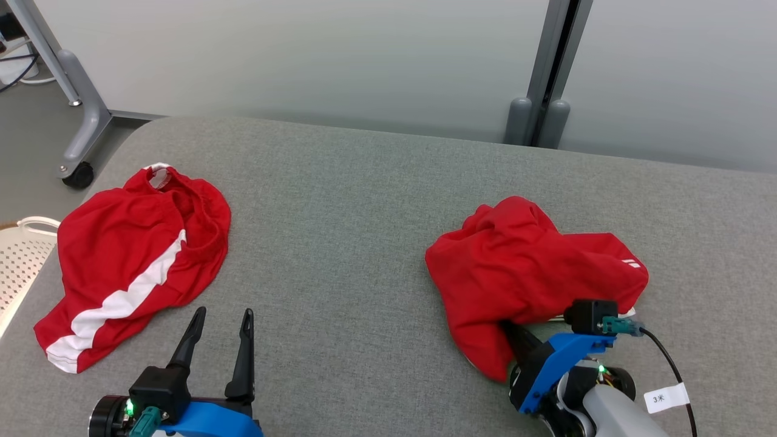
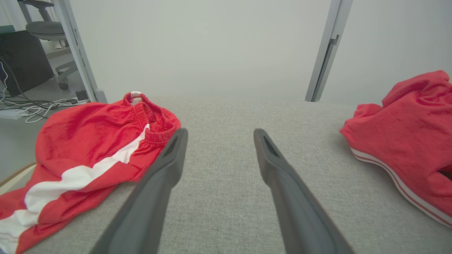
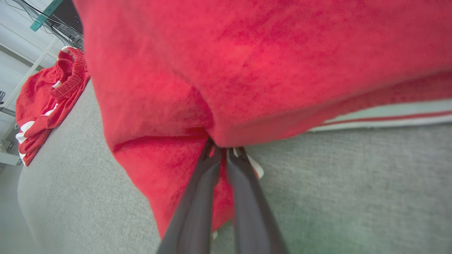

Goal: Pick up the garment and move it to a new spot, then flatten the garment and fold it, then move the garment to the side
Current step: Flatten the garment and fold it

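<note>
Currently the right gripper (image 3: 221,151) is closed on the crumpled red garment (image 1: 528,267). In the right wrist view its two dark fingers (image 3: 197,197) stand almost together, with their tips buried in a fold at the near edge of the cloth. The garment lies bunched on the right half of the grey table (image 1: 340,243), and a white-and-red striped hem shows along its underside next to the table surface. In the head view the near lower corner of the cloth drapes over the gripper's fingers, and the blue wrist bracket (image 1: 558,358) sits just below the garment's edge. The cloth is not lifted clear of the table. The left gripper (image 1: 222,315) is at the lower left of the head view, with its fingers spread wide and empty, pointing away from the robot over bare table. A second item, red shorts (image 1: 133,261) with a white side stripe and an elastic waistband, lies spread on the left side of the table. It is just beside the left gripper and well apart from the crumpled garment. A white perforated basket (image 1: 18,267) is at the table's left edge.
</note>
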`<state>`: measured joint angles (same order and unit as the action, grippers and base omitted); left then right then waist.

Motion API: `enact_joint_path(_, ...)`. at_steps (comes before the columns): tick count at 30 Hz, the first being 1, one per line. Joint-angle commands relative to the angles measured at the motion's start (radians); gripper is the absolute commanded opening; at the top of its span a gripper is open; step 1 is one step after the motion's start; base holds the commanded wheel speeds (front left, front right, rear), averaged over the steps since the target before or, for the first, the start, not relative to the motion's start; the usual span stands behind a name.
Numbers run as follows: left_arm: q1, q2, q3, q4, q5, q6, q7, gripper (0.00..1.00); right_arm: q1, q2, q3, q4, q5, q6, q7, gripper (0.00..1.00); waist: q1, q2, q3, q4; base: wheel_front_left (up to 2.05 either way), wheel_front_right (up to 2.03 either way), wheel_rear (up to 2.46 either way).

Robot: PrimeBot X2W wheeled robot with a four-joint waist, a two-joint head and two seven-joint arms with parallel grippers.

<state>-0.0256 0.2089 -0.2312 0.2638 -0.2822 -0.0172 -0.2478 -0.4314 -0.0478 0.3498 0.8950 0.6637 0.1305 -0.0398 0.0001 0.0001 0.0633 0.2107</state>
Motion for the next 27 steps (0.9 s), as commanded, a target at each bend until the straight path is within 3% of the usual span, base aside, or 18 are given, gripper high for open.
enact_joint_path(1, -0.009, 0.002, 0.002, 0.003, -0.005, 0.005, 0.0, 1.0, -0.028, -0.005, 0.008, 0.003, -0.011, 0.0, -0.037, 0.0, -0.0001, -0.0001, -0.004, -0.001, 0.0, 0.0, 0.0)
enact_joint_path(6, 0.006, 0.005, 0.0, 0.0, -0.01, 0.009, 0.003, 1.0, -0.06, -0.005, 0.011, -0.042, -0.057, 0.0, -0.126, 0.0, -0.0001, -0.0001, -0.025, -0.009, 0.0, 0.0, 0.0)
enact_joint_path(10, 0.018, 0.007, -0.003, -0.015, -0.013, 0.016, 0.005, 1.0, -0.087, -0.005, -0.012, -0.159, -0.118, 0.0, -0.137, 0.0, -0.0001, -0.0001, -0.042, -0.016, 0.0, 0.0, 0.0)
enact_joint_path(17, 0.019, 0.011, -0.007, -0.049, -0.016, 0.027, 0.014, 1.0, -0.12, -0.005, -0.074, -0.45, -0.232, 0.0, 0.009, 0.0, -0.0001, -0.0001, -0.036, -0.023, 0.0, 0.0, 0.0)
enact_joint_path(22, -0.002, 0.01, -0.011, -0.059, -0.017, 0.026, 0.011, 1.0, -0.192, -0.004, -0.083, -0.549, -0.265, 0.0, 0.109, 0.0, -0.0001, -0.0001, -0.013, -0.021, 0.0, 0.0, 0.0)
enact_joint_path(27, -0.023, 0.004, -0.022, -0.06, -0.014, 0.018, 0.005, 1.0, -0.337, -0.004, -0.07, -0.541, -0.252, 0.0, 0.154, 0.0, -0.0001, -0.0001, 0.015, -0.005, 0.0, 0.0, 0.0)
